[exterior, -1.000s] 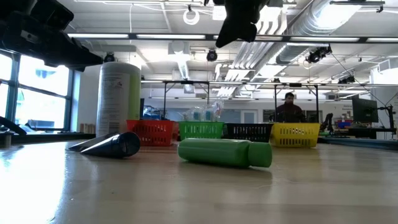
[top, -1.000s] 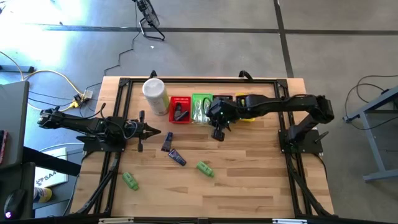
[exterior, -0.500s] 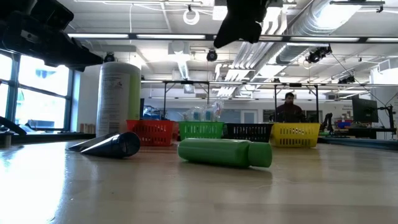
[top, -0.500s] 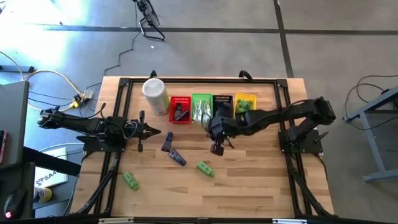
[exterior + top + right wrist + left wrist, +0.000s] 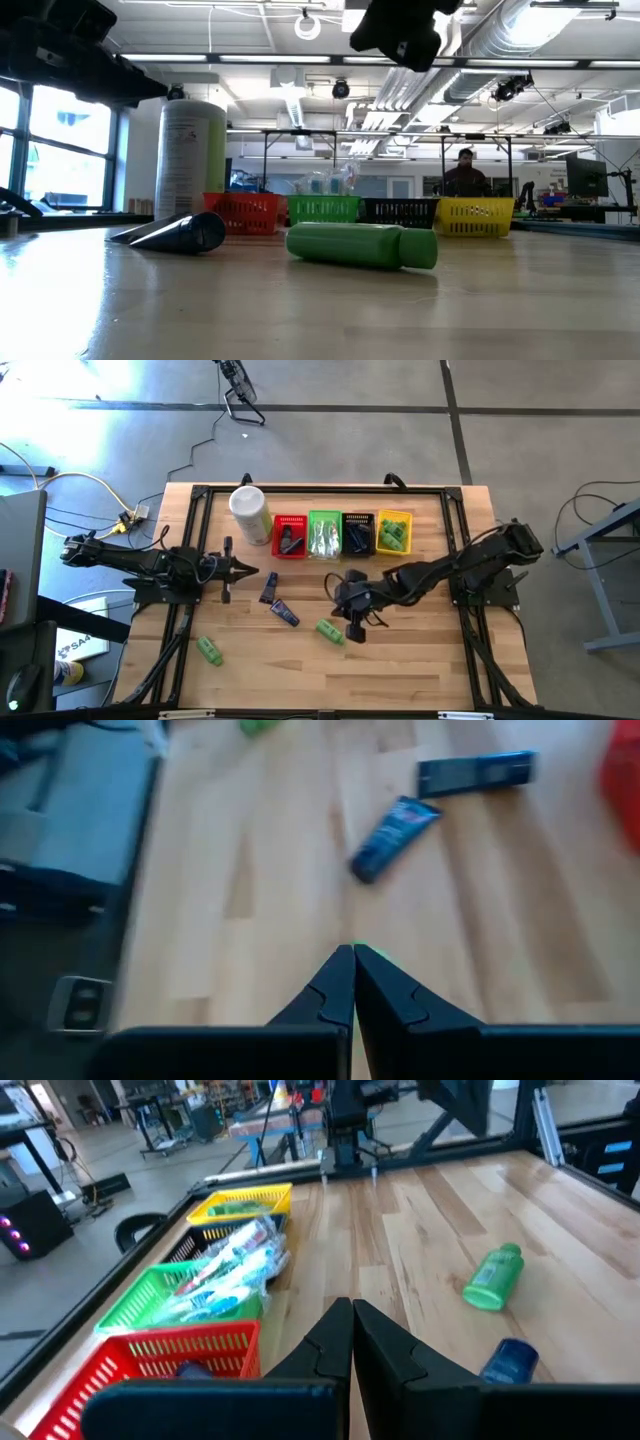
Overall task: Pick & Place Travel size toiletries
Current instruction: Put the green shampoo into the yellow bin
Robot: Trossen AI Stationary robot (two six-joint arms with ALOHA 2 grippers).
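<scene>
A green mini bottle lies on its side on the wooden table, also in the low view and the left wrist view. My right gripper is shut and empty, raised above the table just right of this bottle; a sliver of green shows past its fingertips. Two navy tubes lie flat left of it, and a second green bottle lies near the front left. My left gripper waits shut and empty at the left.
Along the far side stand a tall white canister and red, green, black and yellow baskets holding items. Bare wood lies at the front right. A person sits in the room behind.
My right gripper has gone from beside the row of baskets toward the table's near edge, ending next to the green bottle in the middle. Its fingers stay shut. The toiletries on the table have not moved.
</scene>
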